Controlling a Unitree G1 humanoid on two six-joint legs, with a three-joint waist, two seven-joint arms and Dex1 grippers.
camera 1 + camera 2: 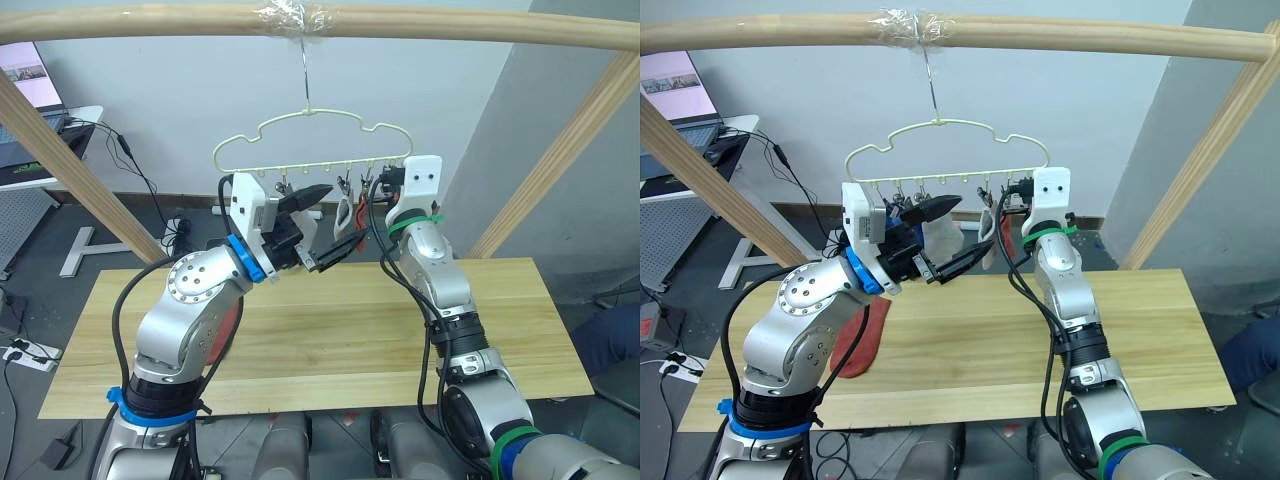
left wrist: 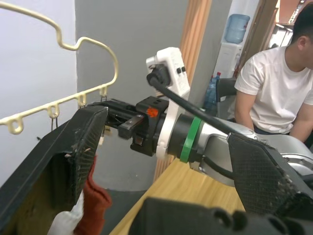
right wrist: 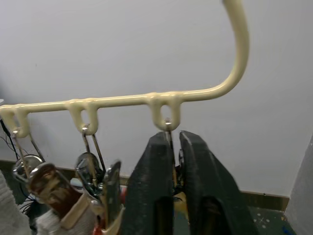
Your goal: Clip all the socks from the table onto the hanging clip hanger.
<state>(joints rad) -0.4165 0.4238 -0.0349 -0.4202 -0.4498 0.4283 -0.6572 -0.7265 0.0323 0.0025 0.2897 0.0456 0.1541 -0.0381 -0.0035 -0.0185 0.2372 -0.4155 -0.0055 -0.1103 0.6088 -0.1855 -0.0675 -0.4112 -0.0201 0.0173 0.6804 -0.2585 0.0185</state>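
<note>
While the right gripper (image 3: 172, 161) pinches the end clip (image 3: 168, 128) at frame centre, we hold the left gripper (image 1: 322, 222) empty near the hanger, jaws apart.

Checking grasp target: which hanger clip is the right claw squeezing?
The end clip on robot's right, under the last loop before the hanger curves up.

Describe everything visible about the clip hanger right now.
The clip hanger is thin pale yellow-green wire with a wavy cloud outline, its hook over the taped wooden pole. Small metal clips dangle from loops along its lower bar. A light grey sock and a rust-red sock hang clipped. The right gripper pinches the endmost clip.
</note>
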